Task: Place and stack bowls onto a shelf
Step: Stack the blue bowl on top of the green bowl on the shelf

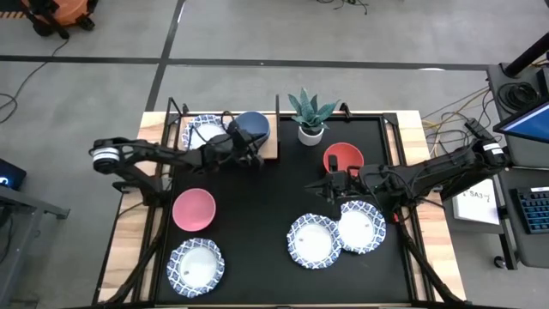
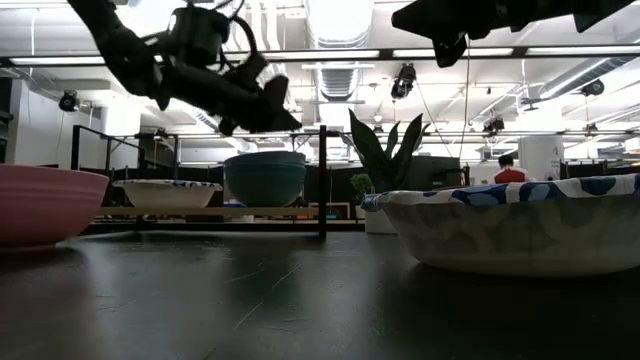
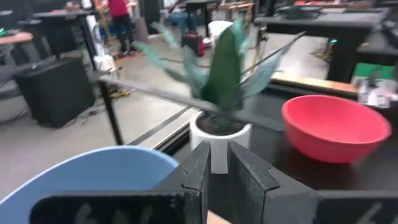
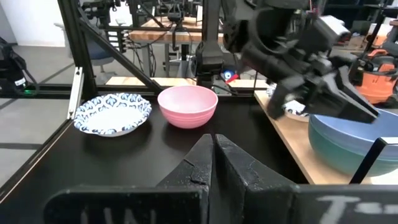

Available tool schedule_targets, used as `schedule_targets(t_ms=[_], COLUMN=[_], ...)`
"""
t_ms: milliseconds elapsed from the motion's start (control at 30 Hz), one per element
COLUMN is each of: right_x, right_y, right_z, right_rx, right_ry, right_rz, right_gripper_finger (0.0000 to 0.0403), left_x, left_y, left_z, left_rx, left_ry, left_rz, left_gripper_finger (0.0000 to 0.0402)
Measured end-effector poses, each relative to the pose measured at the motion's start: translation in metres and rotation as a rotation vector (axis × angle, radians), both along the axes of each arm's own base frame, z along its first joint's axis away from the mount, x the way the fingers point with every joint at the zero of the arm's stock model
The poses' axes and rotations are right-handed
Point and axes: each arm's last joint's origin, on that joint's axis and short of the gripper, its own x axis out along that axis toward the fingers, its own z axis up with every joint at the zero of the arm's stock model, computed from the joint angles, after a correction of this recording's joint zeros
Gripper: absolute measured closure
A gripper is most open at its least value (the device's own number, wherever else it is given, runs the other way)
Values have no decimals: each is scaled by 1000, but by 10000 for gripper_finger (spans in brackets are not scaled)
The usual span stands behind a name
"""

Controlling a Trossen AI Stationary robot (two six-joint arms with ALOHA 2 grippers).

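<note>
Resting on the light-wood shelf (image 1: 270, 148) at the table's (image 1: 257, 215) far edge are a patterned bowl (image 1: 204, 130) and a blue bowl (image 1: 252, 124) stacked on a green one. The matte black top holds one pink bowl (image 1: 194, 209), one red bowl (image 1: 343, 158), three more patterned bowls, one potted plant (image 1: 310, 114). Left gripper (image 1: 255, 156) hovers beside the stack, right gripper (image 1: 324, 189) by the red bowl, the left slightly open, the right closed, both empty, with a workshop behind

The left arm (image 1: 171, 156) hides part of the patterned bowl (image 1: 204, 130) on the shelf (image 1: 273, 148).

Left gripper (image 2: 275, 118) above stacked bowls (image 2: 265, 178) on shelf (image 2: 200, 212), patterned bowl (image 2: 510, 225) near, pink bowl (image 2: 45, 203) at edge
</note>
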Motion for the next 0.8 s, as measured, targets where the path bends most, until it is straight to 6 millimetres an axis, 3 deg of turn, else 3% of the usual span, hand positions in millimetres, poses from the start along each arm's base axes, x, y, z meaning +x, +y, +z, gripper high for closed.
schedule_targets(t_ms=[167, 800], right_x=[0, -1], right_y=[0, 0], right_z=[0, -3], right_rx=[0, 7], right_ry=[0, 13], right_rz=[0, -2], right_gripper_finger=[394, 394], left_x=[1, 20], left_y=[12, 19], left_z=[-8, -14], left_rx=[-49, -118], left_ry=[51, 116], left_rz=[42, 0], left_gripper_finger=[367, 367])
